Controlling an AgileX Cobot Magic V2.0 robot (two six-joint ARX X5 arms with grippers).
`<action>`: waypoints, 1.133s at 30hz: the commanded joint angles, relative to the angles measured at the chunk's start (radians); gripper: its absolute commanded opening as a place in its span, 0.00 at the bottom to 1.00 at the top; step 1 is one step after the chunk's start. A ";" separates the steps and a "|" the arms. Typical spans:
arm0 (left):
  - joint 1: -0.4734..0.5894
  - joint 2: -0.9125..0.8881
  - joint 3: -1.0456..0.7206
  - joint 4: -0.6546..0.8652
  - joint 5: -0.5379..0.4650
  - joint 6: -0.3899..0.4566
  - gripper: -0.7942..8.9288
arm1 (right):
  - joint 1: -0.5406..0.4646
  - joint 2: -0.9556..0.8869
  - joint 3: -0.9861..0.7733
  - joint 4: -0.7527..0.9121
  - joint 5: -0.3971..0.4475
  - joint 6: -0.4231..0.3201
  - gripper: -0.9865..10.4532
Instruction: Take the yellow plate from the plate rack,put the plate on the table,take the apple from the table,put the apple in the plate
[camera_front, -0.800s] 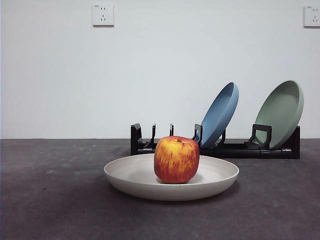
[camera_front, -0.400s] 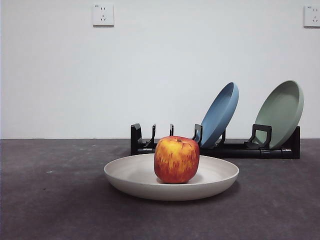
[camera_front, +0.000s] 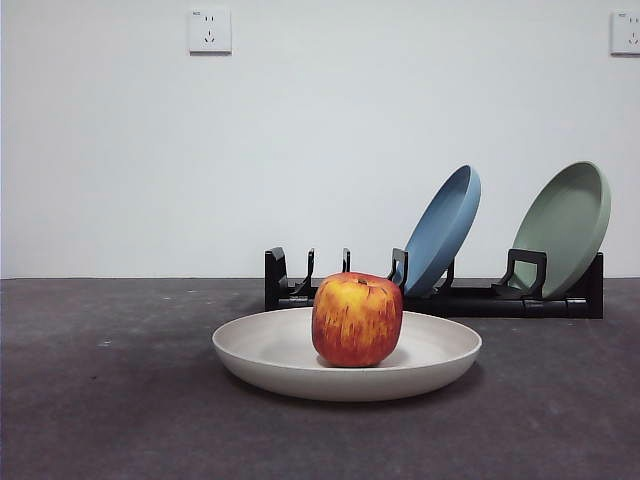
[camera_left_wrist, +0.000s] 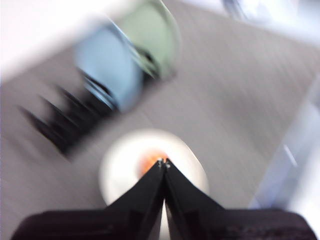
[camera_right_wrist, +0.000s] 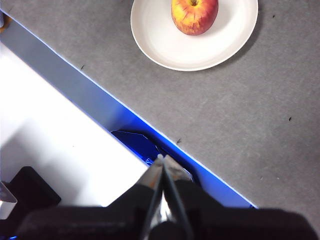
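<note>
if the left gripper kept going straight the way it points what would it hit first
Most likely the apple sitting in the yellow plate: the left gripper, jaws shut, points right at it. The view is blurred, so depth is uncertain.

Plain white wall (camera_front: 320, 140) ran behind the whole scene, evenly lit with no hard shadows. Two white power sockets sat high on it: one socket (camera_front: 209, 30) toward the left, a second socket (camera_front: 625, 32) cut by the right edge. Right wrist view showed a white panel (camera_right_wrist: 55, 150) with a blue edge strip (camera_right_wrist: 125, 120) beside the grey surface.
</note>
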 joint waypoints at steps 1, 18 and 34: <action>0.159 -0.043 -0.006 0.111 -0.003 0.064 0.08 | 0.003 -0.002 -0.002 0.005 0.001 0.006 0.09; 0.855 -0.539 -0.594 0.607 0.095 0.114 0.08 | 0.003 -0.002 -0.002 0.005 0.001 0.006 0.09; 0.940 -0.826 -1.131 0.622 0.095 0.009 0.08 | 0.003 -0.002 -0.002 0.005 0.002 0.006 0.09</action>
